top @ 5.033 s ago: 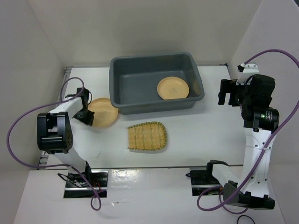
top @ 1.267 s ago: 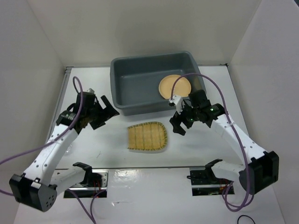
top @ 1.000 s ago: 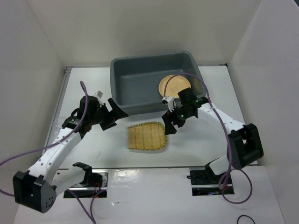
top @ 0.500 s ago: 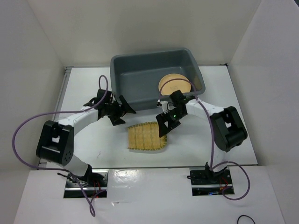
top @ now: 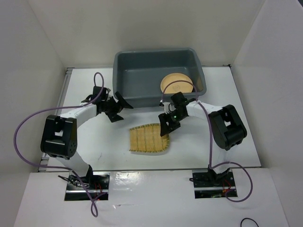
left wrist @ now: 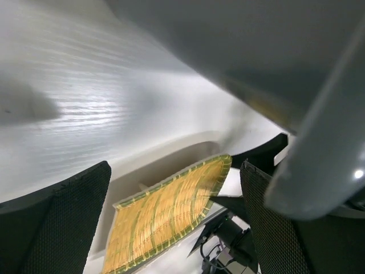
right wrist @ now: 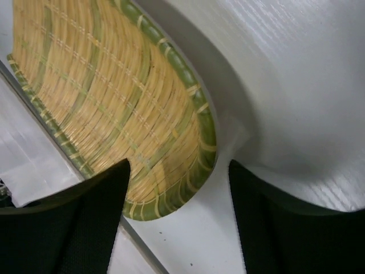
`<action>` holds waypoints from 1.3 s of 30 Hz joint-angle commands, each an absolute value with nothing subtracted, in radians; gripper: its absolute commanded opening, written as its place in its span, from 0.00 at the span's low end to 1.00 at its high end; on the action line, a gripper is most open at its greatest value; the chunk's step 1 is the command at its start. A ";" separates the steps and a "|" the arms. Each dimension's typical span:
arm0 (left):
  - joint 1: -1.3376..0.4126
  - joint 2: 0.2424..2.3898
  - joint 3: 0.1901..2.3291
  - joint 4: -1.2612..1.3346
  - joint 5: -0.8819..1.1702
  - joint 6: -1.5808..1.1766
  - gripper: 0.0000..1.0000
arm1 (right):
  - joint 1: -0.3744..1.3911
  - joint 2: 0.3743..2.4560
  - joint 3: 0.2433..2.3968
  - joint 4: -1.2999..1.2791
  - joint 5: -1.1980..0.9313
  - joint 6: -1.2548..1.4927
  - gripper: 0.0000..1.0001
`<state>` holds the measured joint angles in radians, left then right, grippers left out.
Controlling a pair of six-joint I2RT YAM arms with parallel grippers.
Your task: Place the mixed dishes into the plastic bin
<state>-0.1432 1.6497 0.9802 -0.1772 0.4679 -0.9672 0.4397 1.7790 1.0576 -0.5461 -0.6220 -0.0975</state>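
Setting: a robotics lab test cell. Evidence: a plain white table (top: 213, 146) is boxed in at the back and both sides by blank white panels (top: 142, 28). The left arm (top: 78, 113) and right arm (top: 208, 111), white with black joints, rise from metal mounting plates (top: 87, 182) fixed at the near edge. Loose purple cables (top: 209, 151) loop off both arms. Lighting is even and overhead, and the fixed camera looks down on the whole bench.

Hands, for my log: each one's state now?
Left hand: open, holding nothing.
Right hand: open around the yellow woven bamboo tray's rounded end.
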 commanded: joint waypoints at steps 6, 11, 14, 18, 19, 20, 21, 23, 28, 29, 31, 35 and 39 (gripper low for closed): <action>-0.098 1.576 0.990 -0.198 0.472 -0.939 1.00 | 0.456 1.891 1.137 -0.569 -0.611 -0.100 0.06; -0.057 1.514 0.948 -0.198 0.497 -0.908 1.00 | 0.456 1.680 1.118 -0.592 -0.575 -0.100 0.00; -0.034 1.470 0.937 -0.224 0.506 -0.887 1.00 | 0.456 1.583 1.118 -0.676 -0.609 -0.155 0.00; -0.012 1.411 0.937 -0.261 0.517 -0.877 1.00 | 0.399 1.493 1.118 -0.785 -0.688 -0.228 0.00; -0.012 1.402 0.937 -0.270 0.528 -0.867 1.00 | 0.368 1.476 1.127 -0.801 -0.704 -0.254 0.00; -0.012 1.384 0.937 -0.270 0.528 -0.867 1.00 | 0.359 1.441 1.140 -0.816 -0.722 -0.273 0.00; -0.012 1.373 0.937 -0.296 0.528 -0.867 1.00 | 0.359 1.418 1.181 -0.854 -0.736 -0.296 0.00; -0.012 1.335 0.927 -0.307 0.528 -0.858 1.00 | 0.359 1.346 1.228 -0.883 -0.736 -0.350 0.00; -0.003 1.247 0.871 -0.316 0.518 -0.877 1.00 | 0.359 1.212 1.431 -0.884 -0.715 -0.364 0.00; -0.003 1.220 0.858 -0.316 0.518 -0.877 1.00 | 0.359 1.226 1.483 -0.902 -0.715 -0.364 0.00; -0.003 1.192 0.819 -0.316 0.518 -0.890 1.00 | 0.342 1.307 1.647 -0.916 -0.713 -0.339 0.00; 0.008 1.108 0.790 -0.347 0.509 -0.900 1.00 | 0.244 1.436 1.842 -0.798 -0.700 -0.229 0.00; 0.041 1.051 0.790 -0.388 0.509 -0.891 1.00 | 0.146 1.712 1.994 -0.801 -0.667 -0.148 0.00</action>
<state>0.0189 1.0985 0.7872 -0.3683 0.5018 -0.8944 0.2176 1.5200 1.9320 -0.8486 -0.6945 -0.2501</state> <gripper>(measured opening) 1.000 0.136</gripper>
